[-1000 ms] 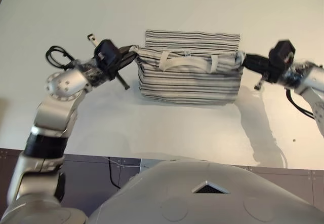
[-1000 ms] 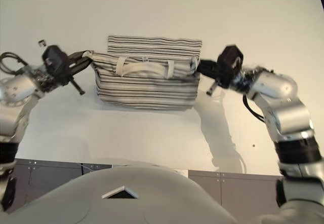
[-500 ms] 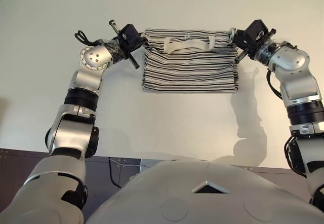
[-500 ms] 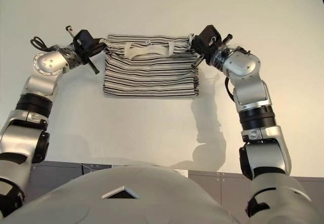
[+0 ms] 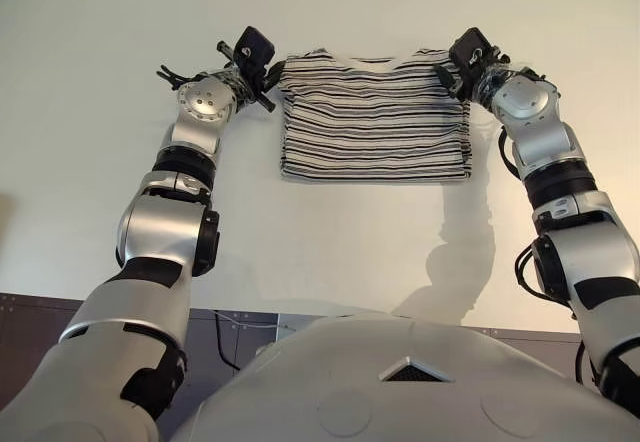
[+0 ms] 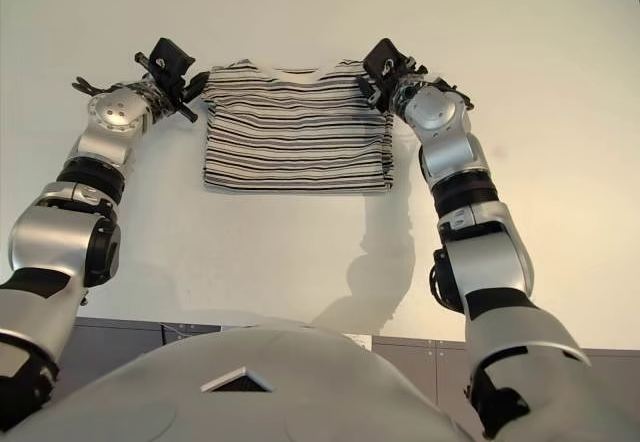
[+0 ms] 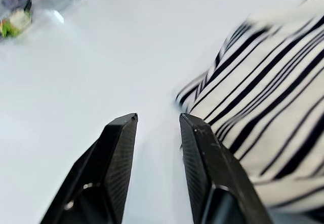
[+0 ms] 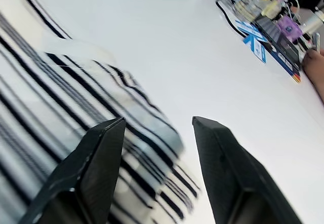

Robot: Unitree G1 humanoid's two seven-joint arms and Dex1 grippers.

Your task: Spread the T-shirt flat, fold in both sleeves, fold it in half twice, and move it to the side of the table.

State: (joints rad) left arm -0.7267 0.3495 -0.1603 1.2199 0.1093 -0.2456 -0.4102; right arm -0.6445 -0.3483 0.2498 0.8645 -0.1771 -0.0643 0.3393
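Observation:
The black-and-white striped T-shirt (image 5: 375, 122) lies folded in a flat rectangle on the white table (image 5: 330, 232), far from me, with its neckline along the far edge. My left gripper (image 5: 270, 77) sits at the shirt's far left corner, open, its fingers (image 7: 121, 148) straddling bare table just beside the cloth (image 7: 263, 112). At the far right corner my right gripper (image 5: 452, 70) is open too. Its fingers (image 8: 101, 153) stand apart above the striped edge (image 8: 45, 97) with nothing pinched between them.
Bare tabletop surrounds the shirt on all sides. The table's near edge (image 5: 250, 312) runs in front of me, with dark floor below it. Cluttered small items and cables (image 8: 268, 6) lie beyond the table's far side.
Both grippers carried the shirt's near edge up and over to the far edge, folding it in half. They then let go and now stand open at the far corners.

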